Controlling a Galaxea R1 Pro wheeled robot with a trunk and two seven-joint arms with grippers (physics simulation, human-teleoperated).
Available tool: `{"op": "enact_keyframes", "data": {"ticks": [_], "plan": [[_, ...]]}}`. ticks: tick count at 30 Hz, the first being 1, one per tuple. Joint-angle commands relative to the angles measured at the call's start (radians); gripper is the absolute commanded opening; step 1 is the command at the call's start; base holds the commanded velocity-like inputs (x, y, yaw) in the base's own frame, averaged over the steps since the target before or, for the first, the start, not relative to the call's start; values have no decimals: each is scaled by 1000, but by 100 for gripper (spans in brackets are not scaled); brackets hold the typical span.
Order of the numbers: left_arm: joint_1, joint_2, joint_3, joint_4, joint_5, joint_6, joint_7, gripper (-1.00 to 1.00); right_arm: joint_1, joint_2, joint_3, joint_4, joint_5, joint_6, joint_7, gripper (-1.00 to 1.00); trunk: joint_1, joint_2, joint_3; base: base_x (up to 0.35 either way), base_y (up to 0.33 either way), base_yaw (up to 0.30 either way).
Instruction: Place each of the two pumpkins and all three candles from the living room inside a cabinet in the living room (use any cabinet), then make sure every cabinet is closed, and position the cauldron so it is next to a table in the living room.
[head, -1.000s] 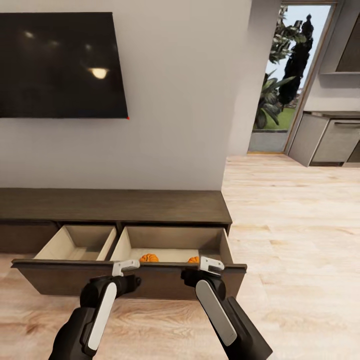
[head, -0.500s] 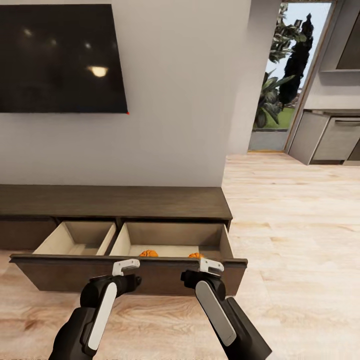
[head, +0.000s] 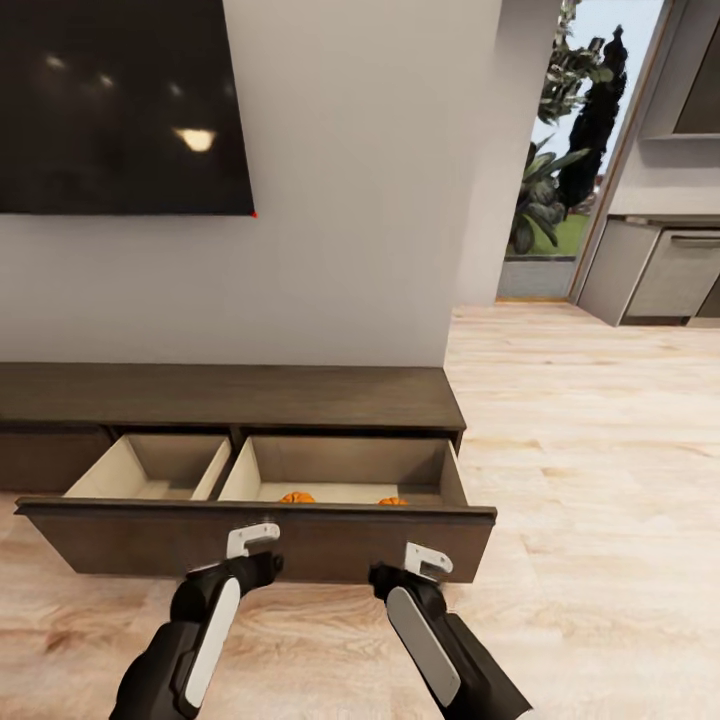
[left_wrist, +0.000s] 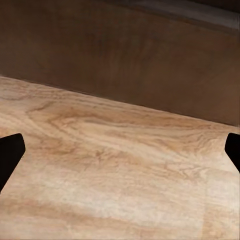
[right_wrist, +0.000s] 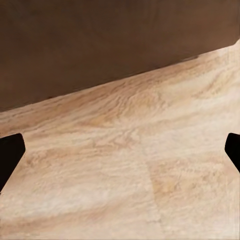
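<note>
left hand (head: 252, 541), right hand (head: 428, 560) spread, empty | cabinet (head: 250, 395) dark wood, drawer pale-lined | ribbed orange pumpkins (head: 296, 497)

Pale wood plank floor (head: 590, 440) runs back to an open doorway (head: 560, 170) on the far right with greenery outside. Plain light wall (head: 350, 180) has a big dark TV (head: 120, 100) (ceiling lights reflecting in it). Grey kitchen units (head: 660, 275) far right.
</note>
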Motion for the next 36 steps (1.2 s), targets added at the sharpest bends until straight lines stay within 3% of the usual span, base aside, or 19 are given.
{"op": "enact_keyframes", "data": {"ticks": [1,4,8,10,16,21,25,27,34,36], "plan": [[0,3,-3,11,-1,-29,0,100,0,0,1,18,6,-30,11,100,4,-7,-3,0,0,0],[0,26,-11,62,-2,-141,0,100,0,-15,2,67,71,-118,56,100,15,-28,-13,0,0,0],[0,48,-24,160,-3,-328,-9,100,0,-21,1,140,216,-283,137,100,31,-56,-25,0,0,0],[0,50,-48,205,-4,-401,-14,100,0,-21,0,197,244,-352,161,100,38,-70,-31,0,0,0],[-1,65,-102,332,-7,-560,-22,100,0,-21,1,259,262,-471,188,100,61,-112,-50,0,0,0],[0,70,-117,358,-15,-610,-32,100,0,-21,2,272,265,-498,193,100,70,-126,-68,0,0,0],[-1,70,-154,367,-68,-641,-102,100,0,-20,2,277,300,-518,219,100,72,-127,-84,0,0,0],[-1,70,-165,369,-97,-654,-135,100,0,-20,-2,278,339,-531,244,100,72,-127,-87,0,0,0],[-1,70,-168,369,-105,-658,-144,100,-3,-20,-4,279,352,-534,258,100,72,-127,-87,0,0,0],[-1,70,-171,370,-113,-668,-153,100,-8,-19,-7,293,364,-538,291,100,72,-127,-87,0,0,0]]}}
